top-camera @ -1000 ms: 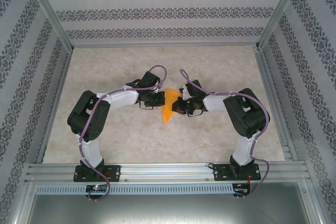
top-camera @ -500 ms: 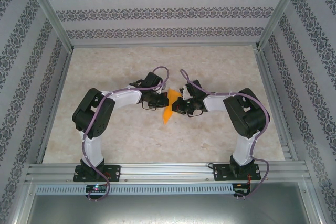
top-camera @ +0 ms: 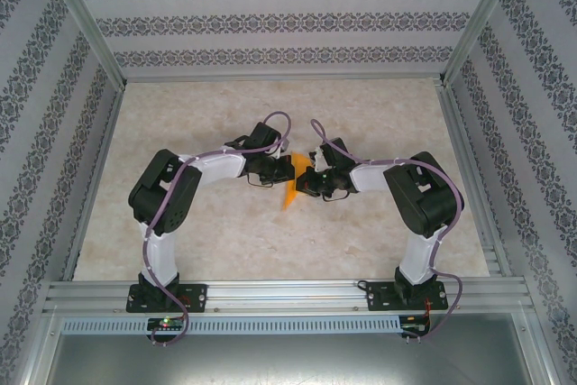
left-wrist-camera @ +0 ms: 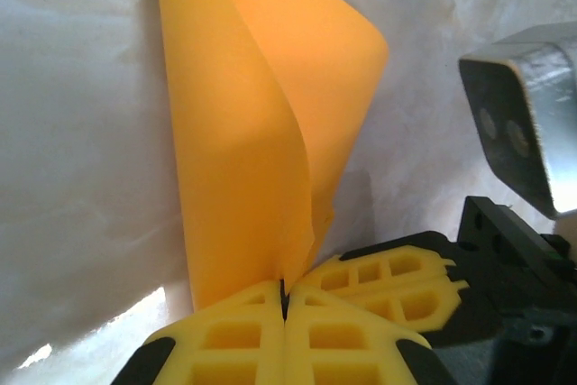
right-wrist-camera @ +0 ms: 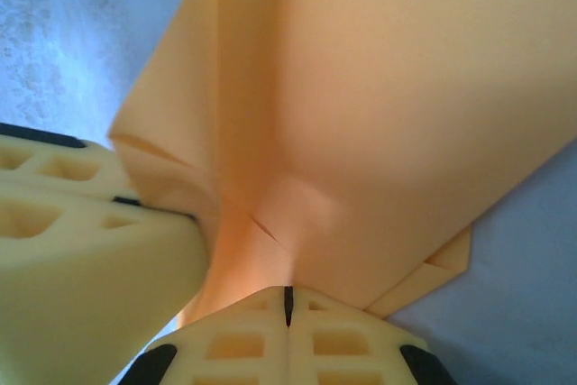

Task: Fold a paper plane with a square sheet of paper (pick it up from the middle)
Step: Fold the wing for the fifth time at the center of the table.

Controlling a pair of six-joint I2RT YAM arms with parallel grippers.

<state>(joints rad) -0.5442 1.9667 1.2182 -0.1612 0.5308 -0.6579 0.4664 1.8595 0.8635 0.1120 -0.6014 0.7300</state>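
My left fingers [left-wrist-camera: 225, 340] are pinched shut on the orange sheet of paper [left-wrist-camera: 243, 151], which rises from them toward the top of the frame. My right fingers [right-wrist-camera: 352, 344] are clamped shut on its folded layers. The paper sits mid-frame over the table [top-camera: 225, 232]. I judge the plane part-folded: some creases are in, but the dart shape is not yet made.

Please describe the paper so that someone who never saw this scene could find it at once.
Look at the middle of the pale marble table. There the left gripper and the right gripper meet, both shut on a folded paper. It is the only orange-yellow thing there, thin and pointed toward the near edge.
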